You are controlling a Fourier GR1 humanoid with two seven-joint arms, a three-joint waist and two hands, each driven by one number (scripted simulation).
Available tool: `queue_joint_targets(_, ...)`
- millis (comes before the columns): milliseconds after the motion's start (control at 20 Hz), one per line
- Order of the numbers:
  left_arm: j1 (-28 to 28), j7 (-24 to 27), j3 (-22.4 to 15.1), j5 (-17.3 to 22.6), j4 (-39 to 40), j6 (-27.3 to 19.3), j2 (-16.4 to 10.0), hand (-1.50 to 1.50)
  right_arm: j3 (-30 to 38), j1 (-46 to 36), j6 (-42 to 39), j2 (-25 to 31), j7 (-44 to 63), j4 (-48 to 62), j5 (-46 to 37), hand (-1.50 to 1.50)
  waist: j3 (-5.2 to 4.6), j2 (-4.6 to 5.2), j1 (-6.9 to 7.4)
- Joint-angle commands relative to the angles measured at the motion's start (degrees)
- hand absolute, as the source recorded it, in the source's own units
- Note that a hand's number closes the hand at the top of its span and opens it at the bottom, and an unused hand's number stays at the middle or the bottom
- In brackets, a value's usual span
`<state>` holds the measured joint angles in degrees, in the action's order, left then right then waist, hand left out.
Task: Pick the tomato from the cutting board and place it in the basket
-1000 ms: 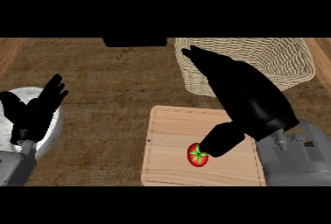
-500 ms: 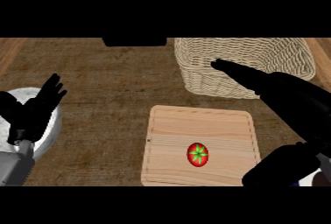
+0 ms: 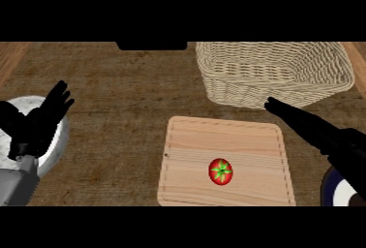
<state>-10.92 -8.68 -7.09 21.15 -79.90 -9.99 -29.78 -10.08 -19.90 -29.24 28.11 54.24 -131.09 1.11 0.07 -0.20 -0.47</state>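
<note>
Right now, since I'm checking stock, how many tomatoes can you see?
1. The tomato lies on the cutting board, toward its near edge. None shows inside the basket, though its near wall may hide some.

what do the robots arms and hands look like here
The left hand is plain black with slim, tapering fingers, joined to an angular grey forearm. The right hand is the same black, and only black shows behind it. No cables, markings or sleeves are visible.

A mottled dark-brown countertop (image 3: 121, 101) fills the view. Lighter reddish wooden strips (image 3: 8, 60) border its upper corners; a flat black block (image 3: 151, 45) sits at the far edge.
</note>
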Motion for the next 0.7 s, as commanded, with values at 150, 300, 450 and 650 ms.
queue_joint_targets(150,-1.33,1.26,-0.61,-3.80,3.50,-0.13,3.49,0.00,-9.28,11.30,5.43,-7.41,-14.57,3.77,-23.54,-1.50,0.00,0.38,0.34)
queue_joint_targets(300,-3.12,-0.90,1.05,-3.40,3.19,0.55,3.77,0.00,-11.43,14.09,10.08,-9.55,-21.33,8.11,-29.05,-1.50,-0.02,0.28,0.31)
queue_joint_targets(450,-0.23,-0.17,2.79,-2.92,1.15,2.37,2.04,0.00,-13.41,15.84,16.53,-13.07,-27.66,13.93,-32.95,-1.50,-0.02,0.23,0.73)
queue_joint_targets(650,-0.97,0.14,1.87,-5.84,2.20,1.81,5.87,0.00,-13.94,16.09,19.06,-16.87,-30.91,19.71,-33.67,-1.50,-0.06,0.21,0.49)
